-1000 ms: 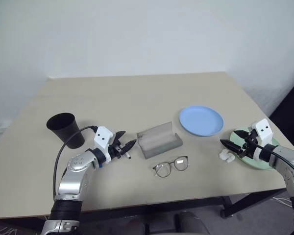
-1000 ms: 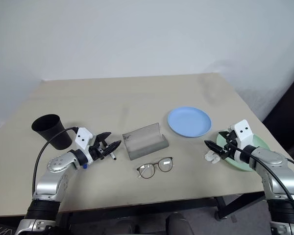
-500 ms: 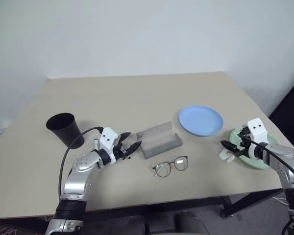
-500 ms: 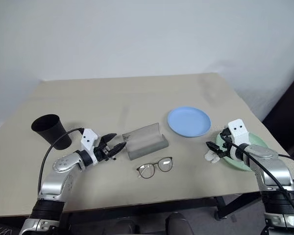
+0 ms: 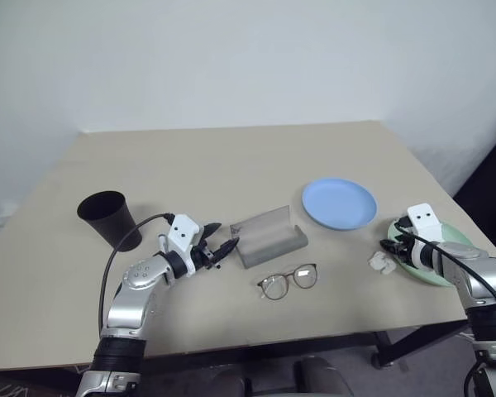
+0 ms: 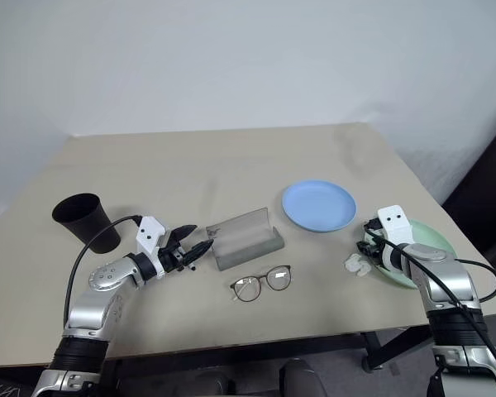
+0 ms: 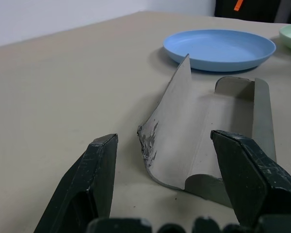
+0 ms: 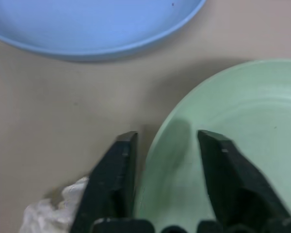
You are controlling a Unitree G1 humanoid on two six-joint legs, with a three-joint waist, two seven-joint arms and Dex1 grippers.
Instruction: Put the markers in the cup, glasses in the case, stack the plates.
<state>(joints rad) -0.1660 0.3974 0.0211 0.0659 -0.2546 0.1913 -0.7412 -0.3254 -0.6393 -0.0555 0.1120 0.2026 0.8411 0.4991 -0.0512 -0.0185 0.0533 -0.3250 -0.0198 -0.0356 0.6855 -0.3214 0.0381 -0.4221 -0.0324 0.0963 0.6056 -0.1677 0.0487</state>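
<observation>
Beside the glasses (image 5: 288,280), case (image 5: 269,236) lengthwise left-right.

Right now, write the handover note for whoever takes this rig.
Left hand: open, pointing at the case, holding nothing that I can see.
Right hand: open, one finger on each side of the green plate rim, not clamped.
Case lies open and empty mid-table, glasses on the table in front of it. Blue plate sits apart from the green one. Cup stands upright at the left; too dark inside to tell about the markers.
Done: nothing visible.
Left: markers, glasses, stacking.
</observation>
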